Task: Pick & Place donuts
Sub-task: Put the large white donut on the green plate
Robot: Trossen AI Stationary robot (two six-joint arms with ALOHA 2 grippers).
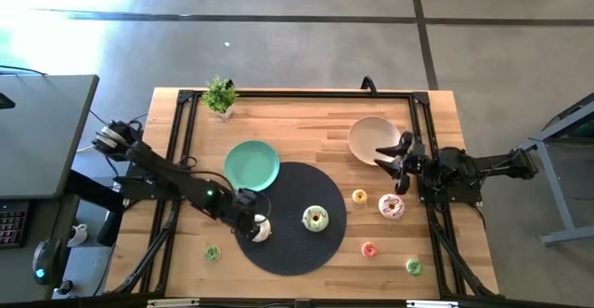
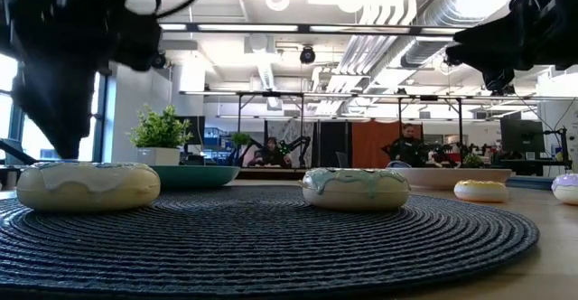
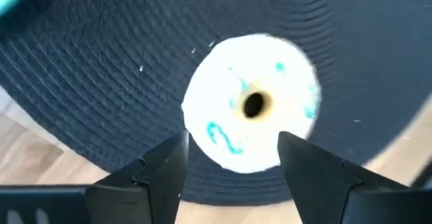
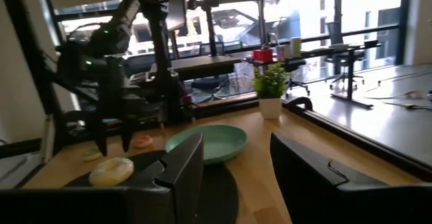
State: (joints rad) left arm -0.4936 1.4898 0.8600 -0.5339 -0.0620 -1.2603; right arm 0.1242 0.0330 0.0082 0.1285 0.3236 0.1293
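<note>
- Donuts: white-iced donut (image 1: 261,229) lies flat on the left part of the dark round mat (image 1: 297,252); green-iced donut (image 1: 316,218) also on the mat, to its right, the two apart.
- Pink-iced donut (image 1: 392,206) sits on bare wood right of the mat, small yellow donut (image 1: 359,197) just beside it.
- Small pink donut (image 1: 369,250) and small green donut (image 1: 414,267) lie nearer the front right corner of the table (image 1: 306,122); another small green donut (image 1: 213,253) on wood left of the mat.
- Left gripper (image 3: 233,158) is directly above the white-iced donut, fingers spread wide either side of it, not touching; in the low view its dark tip hangs just above the donut.
- Right gripper (image 1: 390,158) is held up in the air at the edge of the beige bowl (image 1: 367,134), above the pink-iced donut area, fingers spread, nothing between them.
- Green plate (image 1: 251,164) sits just behind the mat; small potted plant (image 1: 220,96) at the back edge.
</note>
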